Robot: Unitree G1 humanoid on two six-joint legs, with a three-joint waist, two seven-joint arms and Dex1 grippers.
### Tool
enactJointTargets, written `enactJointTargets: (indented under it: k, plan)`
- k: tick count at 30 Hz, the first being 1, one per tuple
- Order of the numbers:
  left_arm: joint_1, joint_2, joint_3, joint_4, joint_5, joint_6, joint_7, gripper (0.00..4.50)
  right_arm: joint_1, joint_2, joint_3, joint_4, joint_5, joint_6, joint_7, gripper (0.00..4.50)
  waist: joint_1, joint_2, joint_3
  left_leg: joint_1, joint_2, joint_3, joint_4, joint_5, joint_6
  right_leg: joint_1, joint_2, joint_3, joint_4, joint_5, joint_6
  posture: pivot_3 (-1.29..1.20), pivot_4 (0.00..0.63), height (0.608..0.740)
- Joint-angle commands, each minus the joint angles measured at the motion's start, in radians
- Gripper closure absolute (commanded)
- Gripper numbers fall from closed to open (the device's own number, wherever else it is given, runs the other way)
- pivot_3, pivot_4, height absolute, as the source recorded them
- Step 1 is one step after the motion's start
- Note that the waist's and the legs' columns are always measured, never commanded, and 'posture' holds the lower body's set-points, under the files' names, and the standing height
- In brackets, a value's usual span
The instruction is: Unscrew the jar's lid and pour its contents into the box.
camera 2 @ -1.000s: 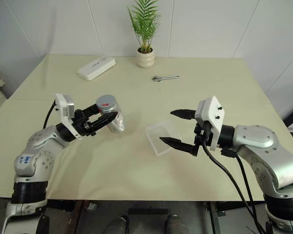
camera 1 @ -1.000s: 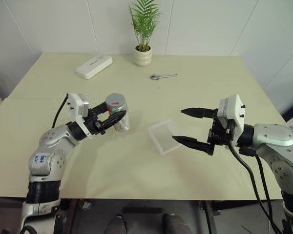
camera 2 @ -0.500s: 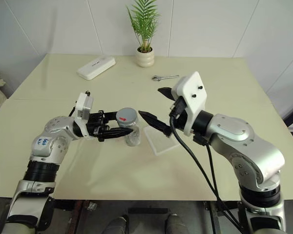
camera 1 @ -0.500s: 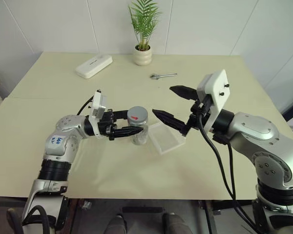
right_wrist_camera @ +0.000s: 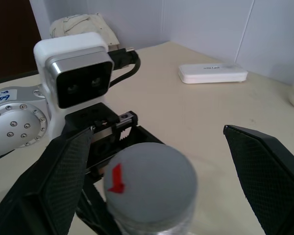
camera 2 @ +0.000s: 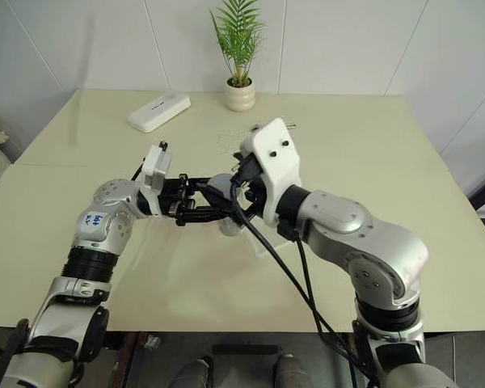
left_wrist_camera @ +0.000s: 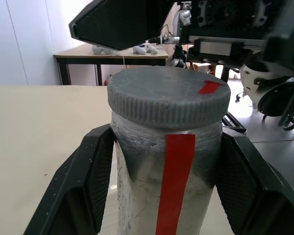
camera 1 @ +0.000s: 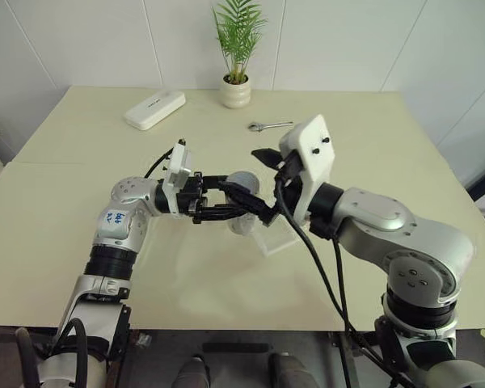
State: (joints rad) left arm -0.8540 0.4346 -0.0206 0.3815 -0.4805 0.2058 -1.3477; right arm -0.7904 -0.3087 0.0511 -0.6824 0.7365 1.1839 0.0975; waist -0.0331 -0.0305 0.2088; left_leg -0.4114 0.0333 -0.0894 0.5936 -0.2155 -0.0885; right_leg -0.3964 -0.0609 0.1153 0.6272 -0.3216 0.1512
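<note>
My left gripper [left_wrist_camera: 166, 142] is shut on the jar [left_wrist_camera: 164, 196], a clear cylinder with a silvery label and a red stripe, one finger on each side of its body. The jar stands upright in the grip over the middle of the table [camera 1: 372, 153]. Its grey lid [right_wrist_camera: 152, 178], with a small red mark, is on the jar. My right gripper [right_wrist_camera: 158, 131] is open, and its fingers [right_wrist_camera: 54, 181] stand wide on either side of the lid without touching it. The clear box [camera 1: 278, 239] lies just right of the jar, partly hidden by my right arm. The contents are hidden.
A white oblong case [camera 1: 154, 109] lies at the back left. A potted plant [camera 1: 236, 91] stands at the table's far edge, and a small metal wrench [camera 1: 270, 125] lies in front of it. The two arms crowd together at the table's centre.
My left arm has carried the jar to the right, toward the box. My right gripper, open throughout, has swung left and up until its fingers straddle the lid.
</note>
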Motion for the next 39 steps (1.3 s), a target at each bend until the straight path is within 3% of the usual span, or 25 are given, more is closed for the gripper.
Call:
enactJointTargets:
  k: [1, 9, 34, 37, 39]
  plan:
    - [-0.031, -0.012, 0.007, 0.002, 0.002, -0.005, 0.0, 1.88, -0.001, 0.037, 0.018, -0.035, -0.054, -0.011, -0.064, 0.0, -0.001, 0.0, 0.0, 0.0, 0.0, 0.0, 0.0, 0.0, 0.0, 0.0, 0.0, 0.0, 0.0, 0.0, 0.0, 0.0, 0.15, 0.74]
    - [-0.033, -0.015, 0.011, -0.005, -0.001, 0.024, -0.004, 1.88, 0.033, 0.055, 0.053, -0.06, -0.135, -0.03, -0.093, 0.0, -0.003, 0.0, 0.0, -0.001, 0.0, -0.001, 0.0, 0.0, 0.0, -0.001, 0.0, 0.0, 0.0, 0.0, 0.0, 0.0, 0.15, 0.74]
    - [-0.037, -0.011, 0.024, -0.024, -0.004, 0.068, 0.008, 1.88, 0.095, 0.111, 0.078, -0.046, -0.177, -0.081, -0.016, 0.0, -0.01, 0.0, 0.0, -0.001, 0.0, -0.001, 0.0, 0.0, 0.0, -0.001, 0.0, -0.001, 0.001, 0.0, 0.0, 0.0, 0.15, 0.74]
    - [-0.031, -0.011, 0.026, -0.032, -0.005, 0.068, 0.011, 1.88, 0.103, 0.118, 0.079, -0.049, -0.179, -0.094, -0.007, 0.58, -0.013, 0.0, 0.0, -0.001, 0.0, -0.001, -0.001, 0.0, 0.0, -0.001, 0.0, -0.001, 0.0, 0.0, 0.0, 0.0, 0.15, 0.74]
    - [-0.025, -0.011, 0.026, -0.042, -0.007, 0.072, 0.014, 1.88, 0.103, 0.121, 0.075, -0.049, -0.183, -0.105, -0.002, 1.24, -0.015, 0.0, 0.0, -0.001, 0.0, -0.001, -0.001, 0.0, 0.0, -0.001, 0.0, -0.001, 0.0, 0.0, 0.0, 0.0, 0.15, 0.74]
